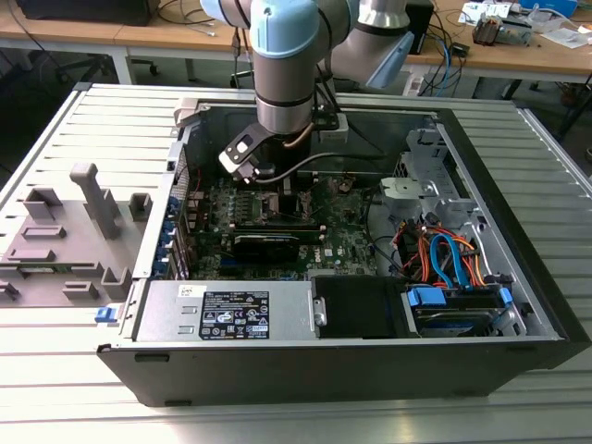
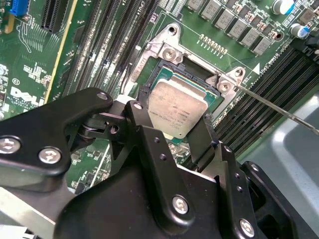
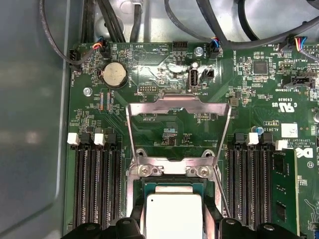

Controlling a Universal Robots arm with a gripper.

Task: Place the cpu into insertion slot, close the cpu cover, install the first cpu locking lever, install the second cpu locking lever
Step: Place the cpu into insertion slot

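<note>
**CPU AT THE SOCKET: GRIP STATUS AND CLEARANCES**

**Markings.** You will find white printed lettering across the green motherboard (image 3: 164, 69). There is fine print on the small flat square cpu with the silvery metal top (image 2: 177, 107). A white label with black print sits on the grey power supply box (image 1: 231, 313), along the near wall of the open black computer case (image 1: 324, 375).

**Grip.** The black two-finger gripper (image 2: 174, 117) has its fingers (image 2: 144, 117) narrowed onto two opposite edges of the cpu, holding it. The cpu lies inside the thin metal rim of the square dark insertion slot (image 2: 194, 74). You cannot tell whether it is fully seated.

**Clearances.** The thin silvery square-framed cpu cover (image 3: 178, 103) stands open, clear of the slot, and the board shows through its window. A thin bare wire locking lever (image 2: 276, 109) juts free from the slot's corner. Long black memory slots (image 3: 94, 184) run just beside the slot on both sides, leaving narrow room beside each finger.

**Surroundings.** Black cables (image 3: 219, 25) arc over the board's edge beyond the cover, and a round silver coin cell (image 3: 114, 74) sits near that edge. Blue and orange cables (image 1: 444, 259) bundle inside the case toward the exterior view's right. A grey plastic fixture (image 1: 65, 231) lies on the slatted metal table (image 1: 370, 416) outside the case, at the exterior view's left.
</note>
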